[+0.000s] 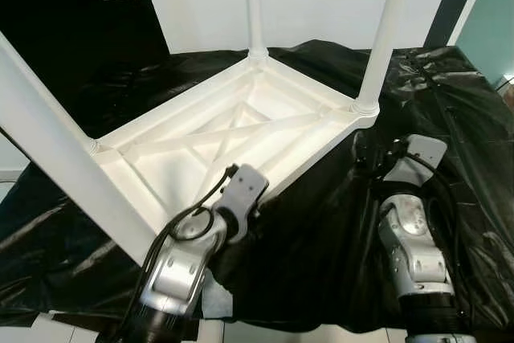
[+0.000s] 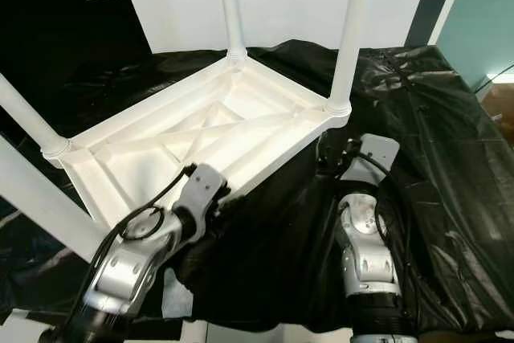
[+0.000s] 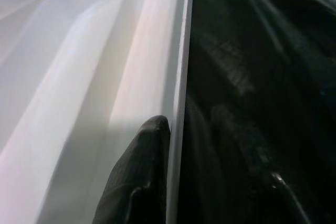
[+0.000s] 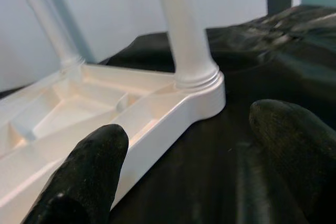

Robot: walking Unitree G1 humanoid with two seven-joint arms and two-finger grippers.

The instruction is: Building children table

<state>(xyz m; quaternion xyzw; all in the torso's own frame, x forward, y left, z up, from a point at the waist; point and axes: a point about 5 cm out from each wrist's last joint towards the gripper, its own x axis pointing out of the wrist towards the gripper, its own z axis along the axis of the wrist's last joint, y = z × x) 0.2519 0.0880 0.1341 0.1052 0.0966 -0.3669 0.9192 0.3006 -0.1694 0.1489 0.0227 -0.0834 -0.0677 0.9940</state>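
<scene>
Jaws on the left gripper (image 3: pixel 173 182) straddle the near rim of the upside-down white plastic children's table (image 1: pixel 241 130), one finger (image 3: pixel 139 177) inside the rim, the other on the black plastic sheet (image 1: pixel 321 238) side, so clamped or close to it. Right gripper (image 4: pixel 189 156) jaws are wide apart, holding nothing, near the leg corner (image 4: pixel 197 85) at 2 o'clock. My worry: that sheet looks slippery, so lifting one edge could slide or tip the table with its tall white legs (image 1: pixel 384 34).
</scene>
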